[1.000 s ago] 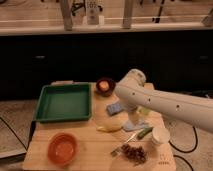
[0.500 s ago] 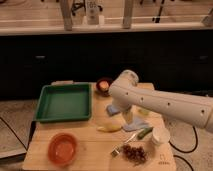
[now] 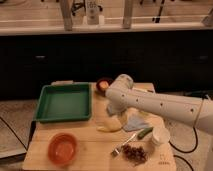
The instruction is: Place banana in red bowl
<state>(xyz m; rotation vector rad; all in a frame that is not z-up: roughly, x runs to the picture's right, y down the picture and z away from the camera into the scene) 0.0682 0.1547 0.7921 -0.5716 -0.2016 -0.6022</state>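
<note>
The banana (image 3: 109,127), pale yellow and slim, lies flat on the wooden board near its middle. My gripper (image 3: 113,113) hangs at the end of the white arm that reaches in from the right. It points down just above the banana's right end, open, with nothing in it. The red bowl (image 3: 62,148), round, shallow and orange-red, sits empty at the board's front left, well apart from the banana and the gripper.
A green tray (image 3: 64,102) fills the board's back left. A small maroon bowl (image 3: 103,85) with yellow contents stands behind the arm. Right of the banana lie a blue cloth (image 3: 134,123), a green vegetable (image 3: 145,132), a white cup (image 3: 160,136) and dark red grapes (image 3: 134,152).
The arm has swung left and lower, bringing the gripper closer over the banana. The banana and the red bowl have not moved.
</note>
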